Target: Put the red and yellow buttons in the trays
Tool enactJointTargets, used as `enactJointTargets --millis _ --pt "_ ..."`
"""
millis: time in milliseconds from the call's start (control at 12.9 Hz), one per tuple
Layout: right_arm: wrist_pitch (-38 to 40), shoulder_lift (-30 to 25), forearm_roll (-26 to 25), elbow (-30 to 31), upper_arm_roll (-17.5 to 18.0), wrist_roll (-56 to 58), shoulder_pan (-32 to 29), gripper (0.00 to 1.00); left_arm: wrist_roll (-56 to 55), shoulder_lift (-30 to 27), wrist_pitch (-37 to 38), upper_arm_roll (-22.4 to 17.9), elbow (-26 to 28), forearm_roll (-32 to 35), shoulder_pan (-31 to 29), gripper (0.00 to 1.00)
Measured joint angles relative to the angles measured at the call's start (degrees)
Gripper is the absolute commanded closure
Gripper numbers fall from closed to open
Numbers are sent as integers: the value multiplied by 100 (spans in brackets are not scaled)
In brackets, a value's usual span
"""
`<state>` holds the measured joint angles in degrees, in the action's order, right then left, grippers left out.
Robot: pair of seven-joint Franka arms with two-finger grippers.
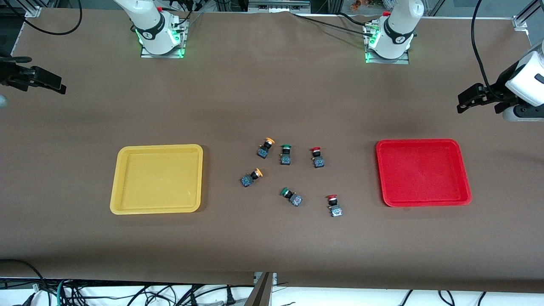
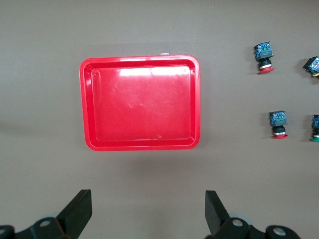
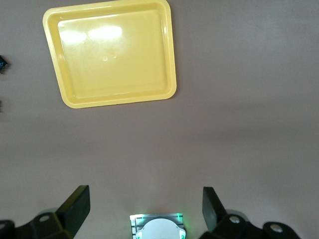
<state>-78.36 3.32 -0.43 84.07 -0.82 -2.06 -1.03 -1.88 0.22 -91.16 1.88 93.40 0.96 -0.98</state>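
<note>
Two yellow-capped buttons (image 1: 265,148) (image 1: 251,177) and two red-capped buttons (image 1: 317,157) (image 1: 334,205) lie on the table between the trays. The empty yellow tray (image 1: 157,178) is toward the right arm's end and shows in the right wrist view (image 3: 112,52). The empty red tray (image 1: 423,172) is toward the left arm's end and shows in the left wrist view (image 2: 139,102), with both red buttons (image 2: 263,56) (image 2: 277,123). My left gripper (image 1: 465,100) (image 2: 148,196) is open and empty, raised at the table's left-arm end. My right gripper (image 1: 53,83) (image 3: 146,194) is open and empty, raised at the table's right-arm end.
Two green-capped switches (image 1: 285,154) (image 1: 291,196) lie among the buttons. The arm bases (image 1: 159,38) (image 1: 389,40) stand along the table's edge farthest from the front camera. Brown cloth covers the table (image 1: 272,238).
</note>
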Motion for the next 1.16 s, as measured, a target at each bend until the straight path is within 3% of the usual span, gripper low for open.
enactJointTargets --millis 621,1164 --pt "-4 56 0 1 -27 0 -3 0 17 18 0 15 -6 0 2 0" --pt "-423 815 -49 7 -27 -8 -3 0 21 149 118 67 -5 -4 38 0"
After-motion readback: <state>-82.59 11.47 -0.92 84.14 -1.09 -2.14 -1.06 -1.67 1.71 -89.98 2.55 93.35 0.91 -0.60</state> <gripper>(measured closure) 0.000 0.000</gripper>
